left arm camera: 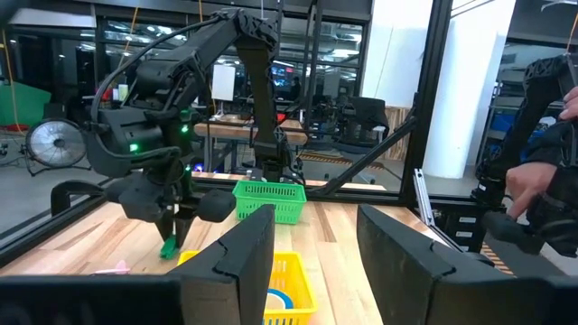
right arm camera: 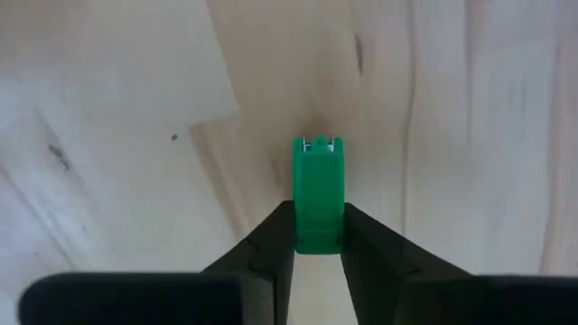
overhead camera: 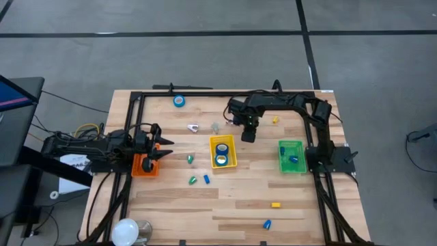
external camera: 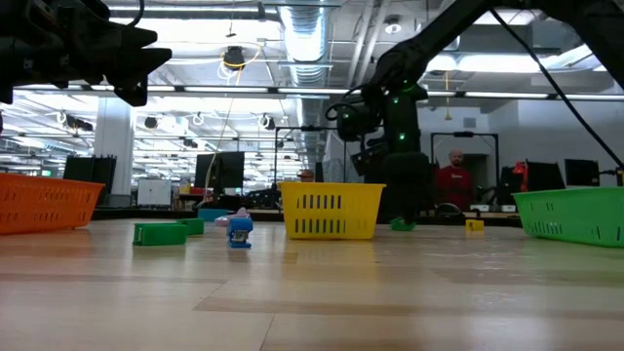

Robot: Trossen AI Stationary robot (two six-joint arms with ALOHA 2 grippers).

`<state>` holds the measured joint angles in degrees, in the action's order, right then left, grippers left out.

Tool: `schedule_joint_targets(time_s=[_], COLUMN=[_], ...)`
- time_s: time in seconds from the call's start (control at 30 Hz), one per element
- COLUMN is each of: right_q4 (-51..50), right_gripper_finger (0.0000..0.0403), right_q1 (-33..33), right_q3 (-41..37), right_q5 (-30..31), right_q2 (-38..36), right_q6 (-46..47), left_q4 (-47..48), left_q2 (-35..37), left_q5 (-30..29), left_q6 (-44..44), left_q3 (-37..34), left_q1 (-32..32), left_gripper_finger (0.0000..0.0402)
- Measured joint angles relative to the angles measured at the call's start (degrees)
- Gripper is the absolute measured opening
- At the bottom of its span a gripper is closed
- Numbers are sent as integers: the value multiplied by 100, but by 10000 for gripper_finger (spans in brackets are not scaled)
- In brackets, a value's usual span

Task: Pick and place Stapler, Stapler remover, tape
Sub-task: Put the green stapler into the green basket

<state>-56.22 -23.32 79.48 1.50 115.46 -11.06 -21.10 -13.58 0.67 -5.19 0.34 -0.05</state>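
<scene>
On the wooden counter (overhead camera: 225, 198) three baskets stand in a row: an orange basket (overhead camera: 145, 165) at the left, a yellow basket (overhead camera: 222, 152) in the middle holding two rolls of blue tape (overhead camera: 222, 147), and a green basket (overhead camera: 291, 156) at the right. The right arm reaches in from the green basket's side, and its right end effector (overhead camera: 248, 134) sits low over the bare wood between the yellow and green baskets, just beside the yellow one's far right corner. The right wrist view shows what matters: the fingers pinch a small green stapler (right arm camera: 318, 194) at its near end, one finger on each long flank, so the piece's long axis runs straight ahead, in line with the fingers. It appears to rest on the wood or just above it. The lift should therefore go straight up, and the green basket lies to the arm's own side, an easy carry. The left end effector (overhead camera: 161, 149) waits over the orange basket, fingers spread and holding nothing, well apart from the work. Another roll of tape lies at the far edge.
</scene>
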Motion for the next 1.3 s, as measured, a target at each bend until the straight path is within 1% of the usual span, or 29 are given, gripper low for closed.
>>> schedule_joint_targets(time_s=[0.27,0.5,0.87,1.1,1.3], right_q4=[-173,-318,-1047,-1695,-2047], right_gripper_finger=[51,68,62,62,62], right_q1=[6,8,265,482,681], right_q3=[0,0,-2,-11,-411], right_q5=[2,2,2,-2,-14], right_q2=[-320,-914,-1905,-2461,-2874], right_q6=[1,-1,-1,89,110], left_q4=[1,0,0,0,1], left_q2=[0,0,0,0,0], left_q5=[0,0,0,0,0], left_q6=[1,0,0,1,0], left_q3=[0,0,0,0,0], left_q1=[1,2,2,1,0], left_gripper_finger=[150,150,150,150,150])
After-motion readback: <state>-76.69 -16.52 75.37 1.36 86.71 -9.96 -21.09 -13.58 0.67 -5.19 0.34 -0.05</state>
